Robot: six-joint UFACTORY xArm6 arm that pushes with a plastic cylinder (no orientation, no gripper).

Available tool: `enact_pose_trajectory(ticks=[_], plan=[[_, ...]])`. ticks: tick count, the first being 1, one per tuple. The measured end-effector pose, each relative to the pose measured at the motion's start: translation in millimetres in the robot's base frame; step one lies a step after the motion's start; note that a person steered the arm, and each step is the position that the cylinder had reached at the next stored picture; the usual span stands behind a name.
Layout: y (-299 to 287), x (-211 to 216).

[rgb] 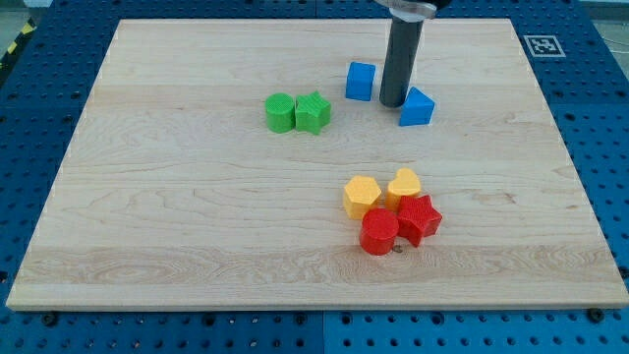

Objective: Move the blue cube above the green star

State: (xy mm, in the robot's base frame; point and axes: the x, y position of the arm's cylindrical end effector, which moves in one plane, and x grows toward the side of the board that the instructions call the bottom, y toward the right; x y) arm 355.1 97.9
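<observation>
The blue cube (361, 81) sits on the wooden board (197, 226) near the view's top, right of centre. The green star (314, 112) lies below and to the left of it, touching a green cylinder (280, 112) on its left. My tip (393, 102) stands just right of the blue cube, between it and a second blue block (417, 107) of a wedge-like shape. The tip is close to both blue blocks; whether it touches either I cannot tell.
A cluster lies at the lower right of centre: a yellow hexagon block (361, 196), a yellow heart-like block (404, 185), a red cylinder (378, 233) and a red star (419, 217). A blue perforated table (600, 118) surrounds the board.
</observation>
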Motion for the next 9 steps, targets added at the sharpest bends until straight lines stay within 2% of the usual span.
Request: enact_pose_trajectory(ticks=[2, 3, 7, 9], plan=[[2.4, -15.5], [-13.1, -36.1], [-31.9, -8.1], [-36.3, -12.5]])
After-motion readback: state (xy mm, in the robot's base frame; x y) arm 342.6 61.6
